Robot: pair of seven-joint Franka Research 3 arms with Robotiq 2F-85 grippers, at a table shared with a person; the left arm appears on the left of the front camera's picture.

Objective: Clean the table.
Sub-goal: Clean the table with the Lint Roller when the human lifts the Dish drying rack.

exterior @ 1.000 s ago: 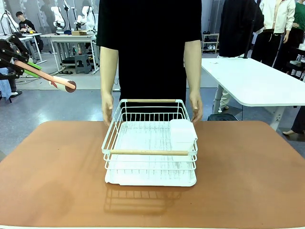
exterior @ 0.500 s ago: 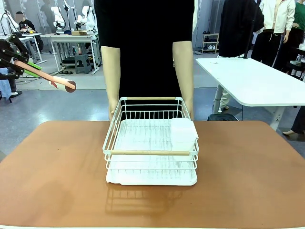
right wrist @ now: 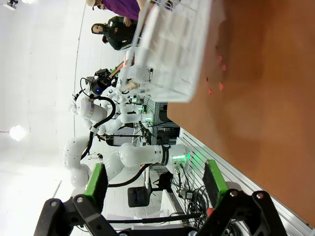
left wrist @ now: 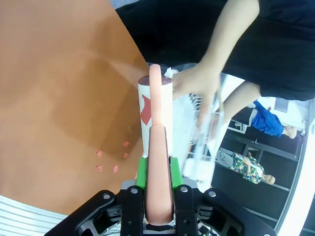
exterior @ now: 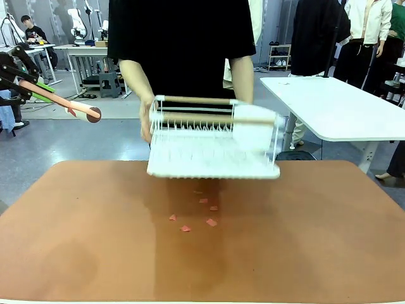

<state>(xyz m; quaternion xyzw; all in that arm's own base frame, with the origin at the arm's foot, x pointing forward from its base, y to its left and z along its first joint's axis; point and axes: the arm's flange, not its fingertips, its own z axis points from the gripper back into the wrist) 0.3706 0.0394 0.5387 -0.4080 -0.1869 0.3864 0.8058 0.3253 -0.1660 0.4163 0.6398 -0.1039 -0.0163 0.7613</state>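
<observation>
The reddish-brown table (exterior: 76, 240) carries several small red scraps (exterior: 196, 218) near its middle. A person holds a white wire rack (exterior: 212, 142) in both hands, lifted above the table's far edge. My left gripper (exterior: 28, 85) hangs high at the far left, shut on a pink-handled tool (exterior: 73, 107) with a round brown end. In the left wrist view the gripper (left wrist: 157, 169) clamps that pink handle (left wrist: 156, 113), with the scraps (left wrist: 112, 160) below on the table. My right gripper (right wrist: 155, 179) stands open beside the table (right wrist: 266, 98), with the rack (right wrist: 172, 49) and scraps (right wrist: 216, 73) beyond it.
The person in a black shirt stands at the far side, both hands (left wrist: 197, 88) on the rack. A white-topped table (exterior: 335, 107) stands at the back right. More tables and people are farther off at the back left.
The person has lifted the wire rack off the table and raised it toward the far edge, uncovering red scraps underneath. My left gripper and its tool have not moved.
</observation>
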